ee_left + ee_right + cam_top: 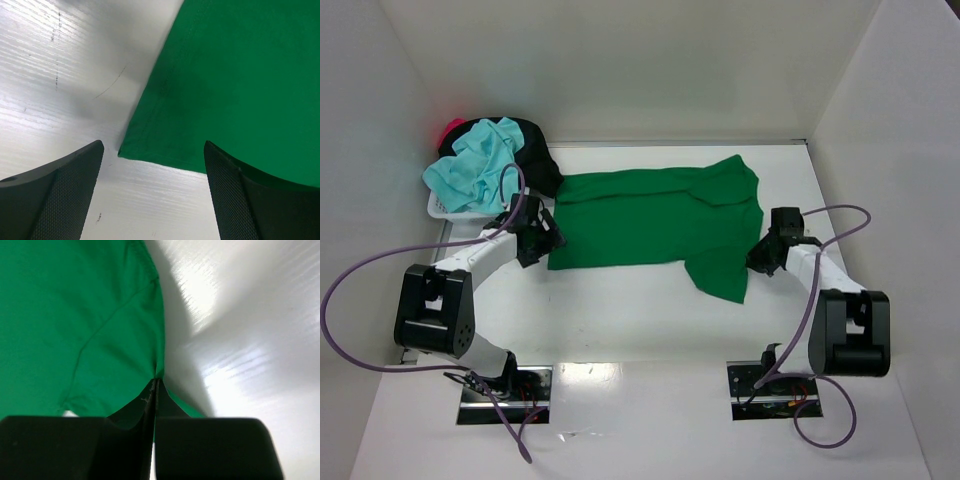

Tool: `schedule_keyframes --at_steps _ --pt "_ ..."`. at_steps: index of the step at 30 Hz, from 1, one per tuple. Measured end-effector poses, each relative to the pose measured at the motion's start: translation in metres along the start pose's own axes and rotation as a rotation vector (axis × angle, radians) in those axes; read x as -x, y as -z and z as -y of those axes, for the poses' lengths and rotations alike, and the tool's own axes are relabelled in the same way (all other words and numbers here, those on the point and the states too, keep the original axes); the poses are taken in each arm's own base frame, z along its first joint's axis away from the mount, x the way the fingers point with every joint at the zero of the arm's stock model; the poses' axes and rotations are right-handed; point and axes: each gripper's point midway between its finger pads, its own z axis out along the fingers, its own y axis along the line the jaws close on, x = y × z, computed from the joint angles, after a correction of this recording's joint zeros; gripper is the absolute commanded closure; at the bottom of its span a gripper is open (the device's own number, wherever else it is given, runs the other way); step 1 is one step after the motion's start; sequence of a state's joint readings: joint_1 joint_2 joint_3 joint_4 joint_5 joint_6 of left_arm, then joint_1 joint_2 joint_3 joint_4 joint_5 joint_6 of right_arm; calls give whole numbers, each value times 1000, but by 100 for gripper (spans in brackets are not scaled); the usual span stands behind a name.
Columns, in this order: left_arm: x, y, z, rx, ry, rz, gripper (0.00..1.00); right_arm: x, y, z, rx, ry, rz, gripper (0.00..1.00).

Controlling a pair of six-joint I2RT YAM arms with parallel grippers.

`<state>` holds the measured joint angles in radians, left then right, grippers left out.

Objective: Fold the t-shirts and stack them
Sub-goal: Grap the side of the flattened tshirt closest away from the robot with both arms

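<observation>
Nearest to us the two arm bases sit bolted at the near edge of the table (640, 340), and both arms reach away toward one garment. The right gripper (156, 385) is low at the right edge of the green t-shirt (650, 225), just beyond its near sleeve. Its jaws are pressed together with a fold of the green cloth's hemmed edge pinched between them. The left gripper (152, 150) hovers at the opposite end. Its jaws are spread wide on either side of the shirt's near-left bottom corner, and nothing is held. Whether its fingertips (90, 155) touch the table we cannot tell.

The green t-shirt itself lies spread across the middle of the table, mostly flat. Its bottom hem is to the left and its shoulders to the right, and part of the far-right cloth is already doubled over on itself.

We judge this to be the start of a fold: one side is gripped and the other is lined up but not yet taken. Next the left jaws need to settle around that corner and close on the cloth alone. Then both arms should lift together and carry the near edge away from us, keeping the cloth taut enough not to bunch.

Farthest off, at the far-left corner, a white basket (438, 208) holds the turquoise shirt (480, 165) crumpled on top. The black shirt (535, 150) lies behind it and a red or pink shirt (450, 130) is barely showing. All three are unfolded, so most of the task remains.
</observation>
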<state>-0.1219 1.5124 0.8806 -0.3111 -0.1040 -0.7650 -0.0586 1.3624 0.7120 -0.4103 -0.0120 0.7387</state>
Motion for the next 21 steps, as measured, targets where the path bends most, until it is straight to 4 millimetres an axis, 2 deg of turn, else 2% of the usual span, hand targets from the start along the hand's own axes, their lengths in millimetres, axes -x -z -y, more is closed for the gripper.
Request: schedule_keyframes --at_steps 4,7,12,21 --pt "0 -1 1 -5 0 -1 12 3 14 -4 26 -31 31 100" --pt "-1 -2 1 -5 1 -2 12 -5 22 2 38 -56 37 100" --pt "-5 -9 -2 5 2 -14 13 -14 24 10 25 -79 20 100" --pt "-12 -14 -16 62 27 -20 28 -14 24 9 27 -83 23 100"
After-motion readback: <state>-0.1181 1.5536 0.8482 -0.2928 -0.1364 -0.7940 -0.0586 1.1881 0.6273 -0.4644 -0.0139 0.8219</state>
